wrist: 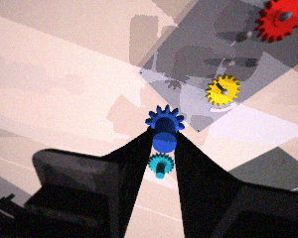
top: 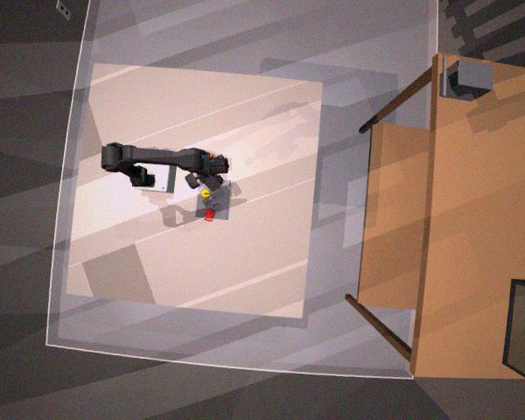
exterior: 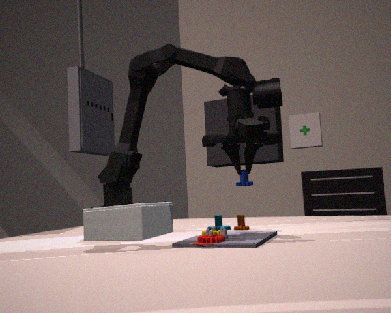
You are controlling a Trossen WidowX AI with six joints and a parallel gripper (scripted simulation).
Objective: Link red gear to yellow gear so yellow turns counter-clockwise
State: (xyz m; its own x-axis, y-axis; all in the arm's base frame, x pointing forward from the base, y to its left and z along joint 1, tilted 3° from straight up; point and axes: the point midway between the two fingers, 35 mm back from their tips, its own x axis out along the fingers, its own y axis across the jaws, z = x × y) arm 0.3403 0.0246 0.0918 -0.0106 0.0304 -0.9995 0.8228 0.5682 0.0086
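My gripper (exterior: 244,172) (wrist: 164,134) is shut on the blue gear (exterior: 244,182) (wrist: 165,121) by its stem and holds it upright, high above the table. The grey board (top: 225,210) (exterior: 246,244) (wrist: 184,106) carries the red gear (top: 209,211) (exterior: 211,238) (wrist: 275,22) and the yellow gear (top: 206,193) (exterior: 216,232) (wrist: 216,94), with short grey pegs between them. A teal gear (exterior: 218,222) (wrist: 161,164) and an orange gear (exterior: 240,223) stand on the table behind the board in the exterior view. The arm hides part of the board's upper edge in the top view.
The arm's pale base block (top: 167,178) (exterior: 113,223) stands left of the board. The arm reaches over from it. Shadows of the arm and gripper fall across the board and table (top: 254,253) (exterior: 189,279).
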